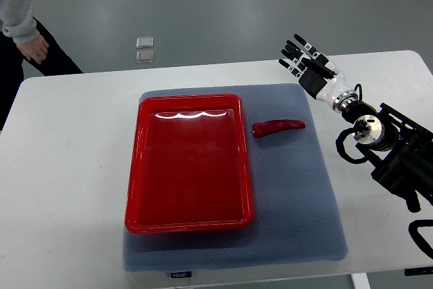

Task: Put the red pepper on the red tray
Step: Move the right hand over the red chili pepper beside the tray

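The red pepper (278, 128) lies on the grey mat (298, 194), just beside the right rim of the red tray (190, 164), with its stem end toward the tray. It is not in the tray. The mat and the tray rest on the white surface (64, 187). The right hand (308, 64) is raised near the far right corner of the mat, well apart from the pepper; its fingers (293, 47) are stretched out and hold nothing. A person (24, 18) stands at the far left corner.
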Tool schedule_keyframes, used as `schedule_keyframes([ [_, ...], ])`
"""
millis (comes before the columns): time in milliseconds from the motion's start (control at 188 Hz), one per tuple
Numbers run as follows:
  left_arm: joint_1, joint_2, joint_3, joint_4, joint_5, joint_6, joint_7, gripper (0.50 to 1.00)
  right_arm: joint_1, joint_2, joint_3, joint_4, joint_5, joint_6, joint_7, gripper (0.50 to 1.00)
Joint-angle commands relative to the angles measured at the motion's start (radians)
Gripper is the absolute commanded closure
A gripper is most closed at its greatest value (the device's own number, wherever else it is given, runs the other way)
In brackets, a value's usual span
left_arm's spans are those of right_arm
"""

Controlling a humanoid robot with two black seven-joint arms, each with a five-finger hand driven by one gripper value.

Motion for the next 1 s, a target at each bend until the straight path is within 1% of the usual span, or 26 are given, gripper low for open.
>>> schedule_keyframes([
  [0, 0.0, 0.0, -0.001, 0.0, 0.0, 0.0, 0.0, 0.5, 0.001, 0.0, 0.003, -0.005, 0.0, 0.004, 0.0, 0.589],
  [351, 0.0, 0.0, -0.001, 0.0, 0.0, 0.002, 0.0, 0.5, 0.034, -0.031, -0.043, 0.004, -0.063, 0.029, -0.008, 0.589],
  [356, 0.0, 0.0, -0.001, 0.0, 0.0, 0.002, 0.0, 0.5, 0.056, -0.039, -0.089, 0.007, -0.137, 0.03, -0.014, 0.589],
  [516, 0.0, 0.0, 0.0, 0.0, 0.0, 0.002, 0.0, 0.5, 0.142, -0.091, -0.313, 0.015, -0.509, 0.023, -0.017, 0.589],
  [553, 0.0, 0.0, 0.0, 0.0, 0.0, 0.0, 0.0, 0.5, 0.169, -0.109, -0.372, 0.041, -0.616, 0.02, -0.017, 0.589],
  [606, 0.0, 0.0, 0.0, 0.0, 0.0, 0.0, 0.0, 0.5, 0.169, -0.109, -0.372, 0.041, -0.617, 0.02, -0.017, 0.589],
  [612, 0.0, 0.0, 0.0, -0.001, 0.0, 0.0, 0.0, 0.5, 0.192, -0.146, -0.429, 0.099, -0.749, 0.017, -0.017, 0.589],
  [644, 0.0, 0.0, 0.0, -0.001, 0.0, 0.0, 0.0, 0.5, 0.202, -0.177, -0.453, 0.137, -0.817, 0.015, -0.017, 0.589],
  [697, 0.0, 0.0, 0.0, -0.001, 0.0, 0.0, 0.0, 0.5, 0.202, -0.177, -0.453, 0.138, -0.818, 0.015, -0.017, 0.589],
  [702, 0.0, 0.0, 0.0, 0.0, 0.0, 0.0, 0.0, 0.5, 0.215, -0.215, -0.48, 0.188, -0.907, 0.015, -0.017, 0.589],
  [707, 0.0, 0.0, 0.0, 0.0, 0.0, 0.0, 0.0, 0.5, 0.22, -0.221, -0.484, 0.197, -0.926, 0.015, -0.017, 0.589],
  [777, 0.0, 0.0, 0.0, 0.0, 0.0, 0.0, 0.0, 0.5, 0.229, -0.247, -0.502, 0.237, -1.014, 0.015, -0.017, 0.591],
  [824, 0.0, 0.0, 0.0, 0.0, 0.0, 0.0, 0.0, 0.5, 0.229, -0.247, -0.502, 0.237, -1.014, 0.015, -0.017, 0.591],
  [830, 0.0, 0.0, 0.0, 0.0, 0.0, 0.0, 0.0, 0.5, 0.231, -0.266, -0.511, 0.271, -1.081, 0.009, -0.017, 0.591],
  [872, 0.0, 0.0, 0.0, 0.0, 0.0, 0.0, 0.0, 0.5, 0.231, -0.279, -0.514, 0.294, -1.126, 0.004, -0.019, 0.591],
  [957, 0.0, 0.0, 0.0, 0.0, 0.0, 0.0, 0.0, 0.5, 0.231, -0.29, -0.514, 0.306, -1.155, 0.001, -0.019, 0.591],
  [963, 0.0, 0.0, 0.0, 0.0, 0.0, 0.0, 0.0, 0.5, 0.231, -0.305, -0.524, 0.329, -1.195, 0.0, -0.019, 0.591],
  [995, 0.0, 0.0, 0.0, 0.0, 0.0, 0.0, 0.0, 0.5, 0.231, -0.312, -0.53, 0.337, -1.203, -0.002, -0.019, 0.591],
])
